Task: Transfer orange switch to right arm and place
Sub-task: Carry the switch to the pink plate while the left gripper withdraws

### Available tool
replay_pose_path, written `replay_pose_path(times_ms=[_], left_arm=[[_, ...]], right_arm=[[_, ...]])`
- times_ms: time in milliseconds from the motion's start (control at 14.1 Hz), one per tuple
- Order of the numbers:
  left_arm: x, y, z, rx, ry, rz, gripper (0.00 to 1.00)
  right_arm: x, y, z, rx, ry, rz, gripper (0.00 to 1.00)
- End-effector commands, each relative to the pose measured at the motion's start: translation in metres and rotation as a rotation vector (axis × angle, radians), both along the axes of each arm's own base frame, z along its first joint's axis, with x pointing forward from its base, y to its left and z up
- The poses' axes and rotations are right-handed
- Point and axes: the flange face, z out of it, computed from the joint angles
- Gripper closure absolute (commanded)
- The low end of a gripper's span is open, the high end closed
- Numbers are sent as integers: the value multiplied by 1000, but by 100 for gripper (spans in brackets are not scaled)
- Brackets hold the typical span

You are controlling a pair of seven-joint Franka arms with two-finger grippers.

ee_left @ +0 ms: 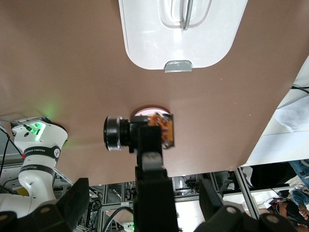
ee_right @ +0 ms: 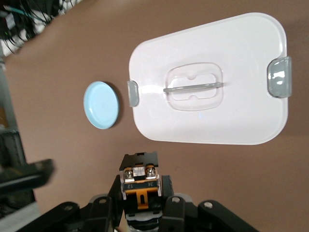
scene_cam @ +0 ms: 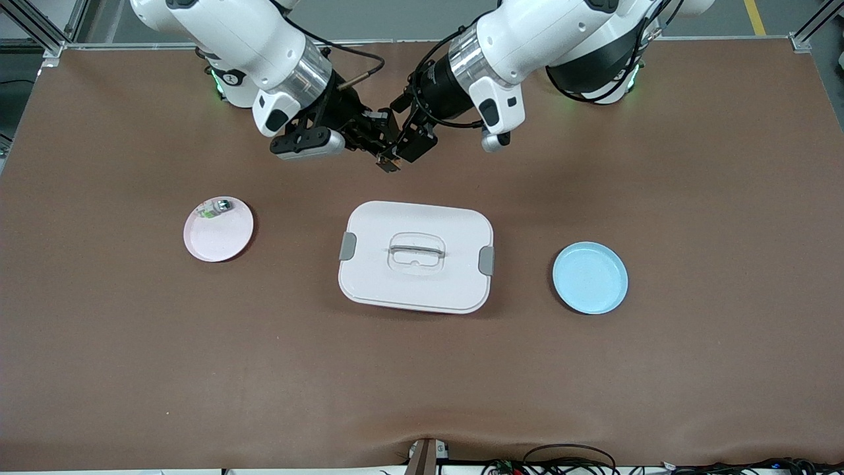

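Right wrist view: blocky black-and-orange switch (ee_right: 139,186), ridged terminals.

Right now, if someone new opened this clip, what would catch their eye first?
Most striking is the meeting of the two grippers in mid-air over the bare table between the arms' bases and the white lidded box: the right gripper and the left gripper converge on the tiny orange switch. Next come the two plates flanking the box: a pink plate carrying a small whitish-green part, and a blue plate.
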Motion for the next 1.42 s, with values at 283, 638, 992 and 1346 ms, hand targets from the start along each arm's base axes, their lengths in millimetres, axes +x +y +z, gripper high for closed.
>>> replay_pose_path(times_ms=[283, 638, 992, 1346], left_arm=[[12, 42, 21, 41, 4, 48, 0], [19, 83, 28, 189, -28, 18, 0], [25, 132, 37, 297, -115, -158, 0], [33, 189, 36, 417, -225, -443, 0]], right_arm=[[25, -62, -18, -213, -110, 486, 100], [47, -132, -35, -366, -170, 912, 100], [65, -208, -41, -428, -156, 1157, 100], [60, -249, -71, -456, -152, 1316, 100]])
